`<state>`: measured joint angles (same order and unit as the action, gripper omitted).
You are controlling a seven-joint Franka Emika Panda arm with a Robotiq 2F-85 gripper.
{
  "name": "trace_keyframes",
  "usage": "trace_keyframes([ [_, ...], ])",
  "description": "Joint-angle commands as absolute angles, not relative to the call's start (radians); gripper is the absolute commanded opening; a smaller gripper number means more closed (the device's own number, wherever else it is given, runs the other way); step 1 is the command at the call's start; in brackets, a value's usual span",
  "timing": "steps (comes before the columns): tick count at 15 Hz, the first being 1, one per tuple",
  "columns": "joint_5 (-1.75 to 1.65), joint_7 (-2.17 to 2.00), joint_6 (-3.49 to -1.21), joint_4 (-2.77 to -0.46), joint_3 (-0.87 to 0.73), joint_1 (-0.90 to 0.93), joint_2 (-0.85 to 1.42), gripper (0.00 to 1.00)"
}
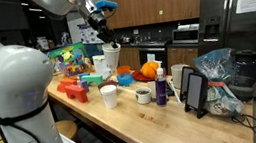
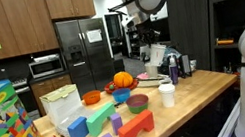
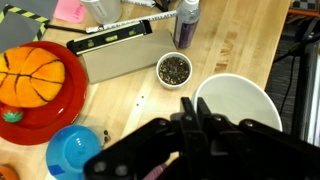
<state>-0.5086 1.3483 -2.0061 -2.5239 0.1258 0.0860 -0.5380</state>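
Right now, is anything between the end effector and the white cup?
Nothing visible does. The end effector sits right at the rim of the white cup; the small bowl of dark bits stands apart, off to the side. The fingers are closed on the rim.

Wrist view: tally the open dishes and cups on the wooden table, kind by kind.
Round red plate: 1
Small blue bowl: 1
Orange bowl: 1
Pale cup: 1
Small cup of dark grains: 1
Total: 5
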Motion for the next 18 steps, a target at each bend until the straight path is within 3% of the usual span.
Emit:
trace_keyframes([
  [1,-0.540,1.333,-1.993,-2.562,0.104,0.115,-0.536,0.02],
  [18,-0.575,1.346,-2.080,-2.747,0.082,0.141,-0.561,0.02],
])
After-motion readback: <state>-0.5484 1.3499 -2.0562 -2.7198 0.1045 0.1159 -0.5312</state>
